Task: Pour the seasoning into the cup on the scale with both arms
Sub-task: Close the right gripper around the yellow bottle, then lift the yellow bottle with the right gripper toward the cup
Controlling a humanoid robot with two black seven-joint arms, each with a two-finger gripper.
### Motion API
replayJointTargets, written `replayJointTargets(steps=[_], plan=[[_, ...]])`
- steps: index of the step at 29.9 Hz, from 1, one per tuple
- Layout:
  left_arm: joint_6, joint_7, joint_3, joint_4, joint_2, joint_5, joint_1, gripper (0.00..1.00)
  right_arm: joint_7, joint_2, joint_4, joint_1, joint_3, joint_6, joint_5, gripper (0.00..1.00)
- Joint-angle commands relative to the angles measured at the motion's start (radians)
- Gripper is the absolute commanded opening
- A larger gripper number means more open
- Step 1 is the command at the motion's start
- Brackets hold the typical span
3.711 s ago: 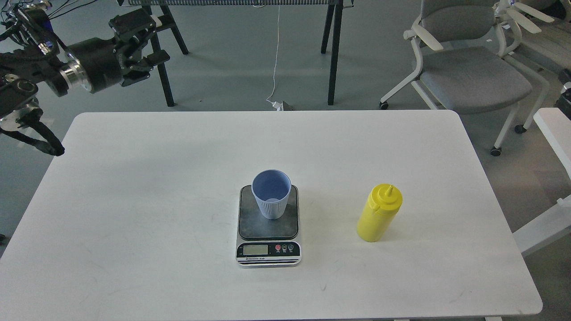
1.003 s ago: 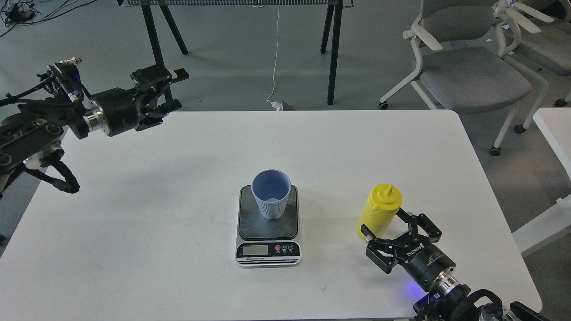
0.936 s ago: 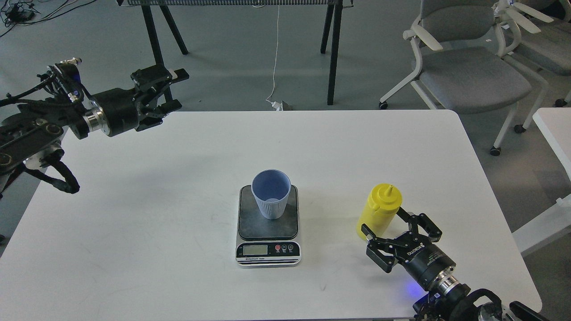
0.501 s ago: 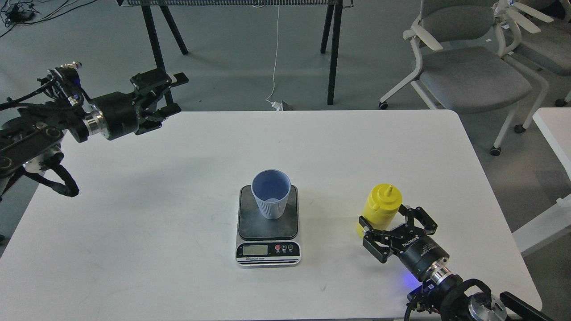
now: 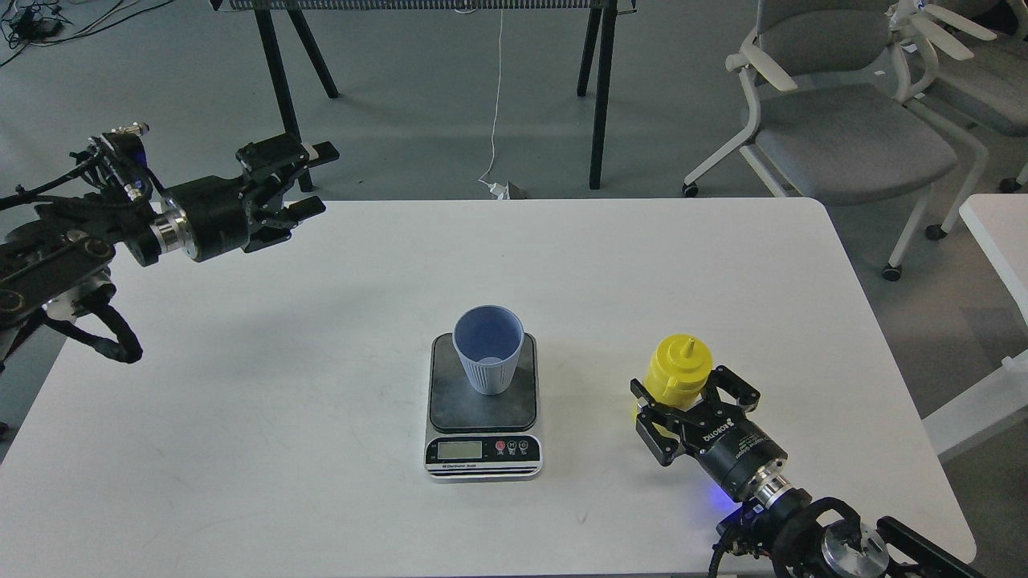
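Grey floor, black trestle legs and grey office chairs lie behind a white worktop with rounded corners. At its near right, the right gripper has its fingers on either side of the seasoning, one finger to the bottle's left and one to its right; whether they press against it cannot be told. That yellow bottle stands upright on the worktop, nozzle up, well to the right of the scale. On the scale's dark platform, toward the far edge, stands the cup, upright and open-mouthed, with the display and buttons on the near edge. Far off at the worktop's far left corner, the left gripper hangs above the surface, pointing right with its fingers parted and nothing between them.
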Motion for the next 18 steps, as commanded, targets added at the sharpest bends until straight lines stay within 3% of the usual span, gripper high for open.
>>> replayJointTargets(steps=[1,7,10,15,18], plan=[[0.0,0.0,0.0,-0.002,0.002,0.0,0.006,0.99,0.003,0.002,0.019,0.005,0.013,0.0,-0.007,0.06],[0.0,0.0,-0.002,-0.003,0.006,0.0,0.007,0.99,0.005,-0.071,0.126,0.092,0.12,0.0,-0.019,0.02],[0.0,0.0,-0.004,-0.003,0.008,0.0,0.006,0.99,0.014,-0.163,0.164,0.237,0.128,-0.013,-0.091,0.02],[0.0,0.0,-0.004,-0.008,0.011,-0.003,0.007,0.99,0.084,-0.33,0.143,0.573,0.006,-0.324,-0.334,0.02],[0.0,0.0,-0.005,-0.009,0.01,-0.003,0.009,0.99,0.112,-0.349,0.111,0.783,-0.172,-0.43,-0.447,0.02]])
